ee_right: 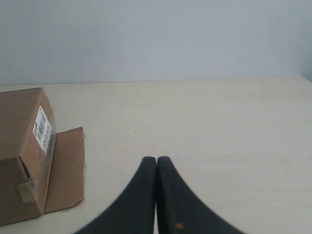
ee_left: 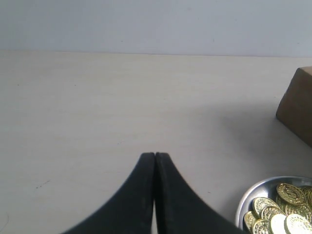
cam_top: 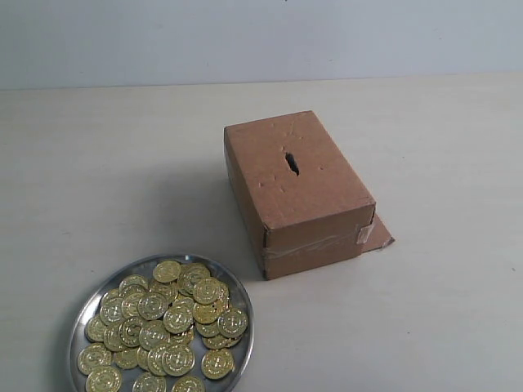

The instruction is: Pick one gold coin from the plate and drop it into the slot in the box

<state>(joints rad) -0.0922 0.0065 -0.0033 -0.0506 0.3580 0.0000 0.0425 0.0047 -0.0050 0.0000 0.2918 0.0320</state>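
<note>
A round silver plate at the front left of the table holds several gold coins. The brown cardboard box stands in the middle, with the dark slot in its top face, clear tape across its near end and a flap at its base. Neither gripper shows in the exterior view. My left gripper is shut and empty over bare table, the plate and coins lying off to one side. My right gripper is shut and empty, beside the box.
The pale table runs back to a light wall. A white barcode label is stuck on the box's right side face, above the flap. A corner of the box appears in the left wrist view.
</note>
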